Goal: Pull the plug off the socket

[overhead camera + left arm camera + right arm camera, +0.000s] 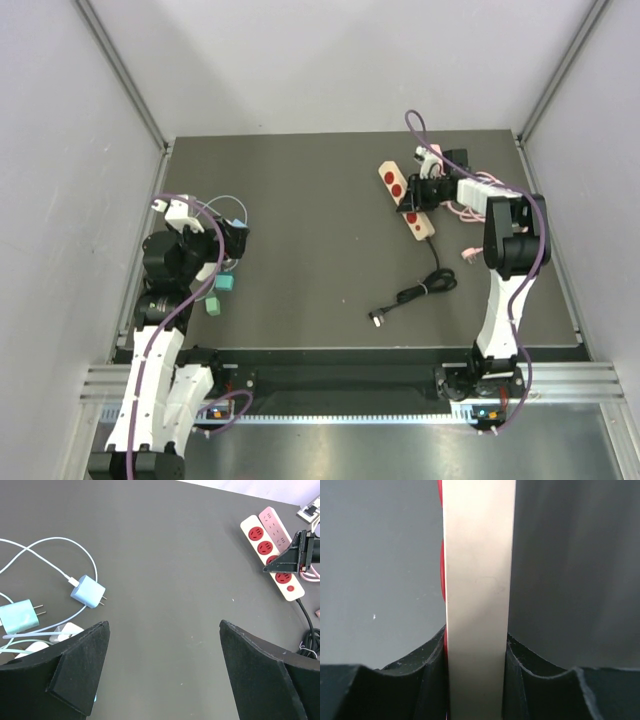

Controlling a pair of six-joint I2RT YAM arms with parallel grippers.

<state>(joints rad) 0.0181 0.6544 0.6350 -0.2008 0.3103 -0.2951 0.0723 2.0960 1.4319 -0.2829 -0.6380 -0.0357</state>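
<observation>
Right wrist view is showing the right claw (476,647) clamping the strip (477,555) edge-on. Left claw (163,630) is gaping wide, holding nothing, chargers (87,591) lying below it.

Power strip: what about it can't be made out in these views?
Top external: the right claw covers the middle of the power strip, so any plug there is hidden.
Left wrist: the same claw masks one socket.
Right wrist: only the strip's side shows; its socket faces are turned away.
</observation>
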